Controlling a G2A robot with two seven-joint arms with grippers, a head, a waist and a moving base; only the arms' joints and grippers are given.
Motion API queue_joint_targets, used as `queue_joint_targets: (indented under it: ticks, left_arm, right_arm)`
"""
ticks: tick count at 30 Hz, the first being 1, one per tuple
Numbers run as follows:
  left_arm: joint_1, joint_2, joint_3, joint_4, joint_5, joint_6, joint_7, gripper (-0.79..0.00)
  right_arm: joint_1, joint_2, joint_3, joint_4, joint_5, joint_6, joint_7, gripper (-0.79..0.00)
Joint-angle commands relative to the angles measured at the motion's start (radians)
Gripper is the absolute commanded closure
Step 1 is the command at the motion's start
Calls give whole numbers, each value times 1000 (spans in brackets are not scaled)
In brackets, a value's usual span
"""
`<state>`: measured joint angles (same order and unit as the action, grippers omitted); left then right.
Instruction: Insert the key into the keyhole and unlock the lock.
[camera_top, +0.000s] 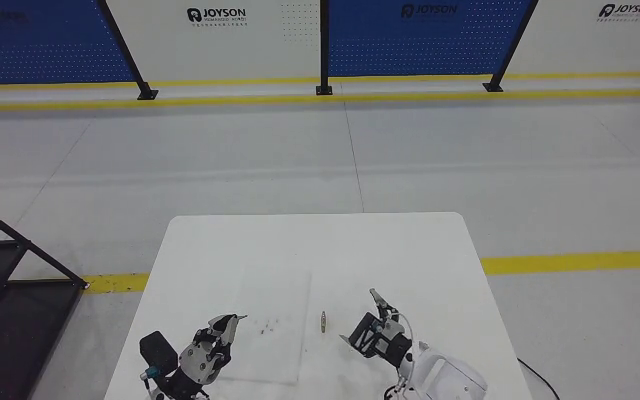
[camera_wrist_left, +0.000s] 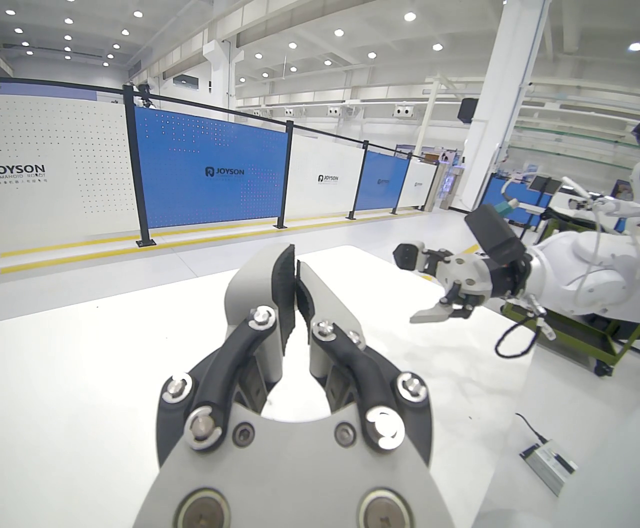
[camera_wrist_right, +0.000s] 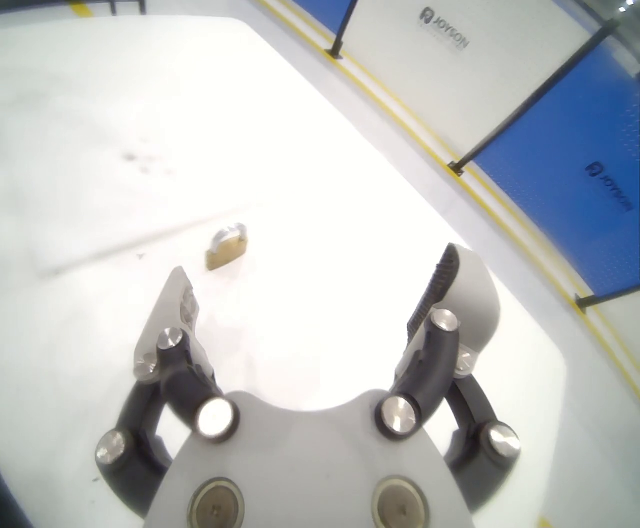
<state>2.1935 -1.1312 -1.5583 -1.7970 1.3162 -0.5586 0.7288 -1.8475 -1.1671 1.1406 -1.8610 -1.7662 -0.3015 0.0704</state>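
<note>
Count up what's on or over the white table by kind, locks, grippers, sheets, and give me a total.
Padlock: 1
Grippers: 2 (left gripper, right gripper)
Translucent sheet: 1
Total: 4

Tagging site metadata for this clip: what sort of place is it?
Probably a factory-style hall used as a robot test bay: perforated blue and white barrier panels fence it off, yellow lines mark the floor, and the left wrist view shows a high ceiling with rows of lights.
</note>
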Motion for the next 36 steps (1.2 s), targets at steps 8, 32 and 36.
queue_joint_targets:
  ticks: [8, 32, 36]
  left_arm:
    - [0, 0, 0, 0, 0, 0, 0, 0]
    - [-5, -1, 12, -6, -24, 12, -15, 0]
    - [-5, -1, 12, -6, -24, 12, -15, 0]
  right_arm:
    - [4, 0, -2, 1, -1, 0, 3, -785]
    - [169, -104, -322, 277, 234, 353, 91, -785]
    - [197, -119, -338, 320, 258, 408, 92, -606]
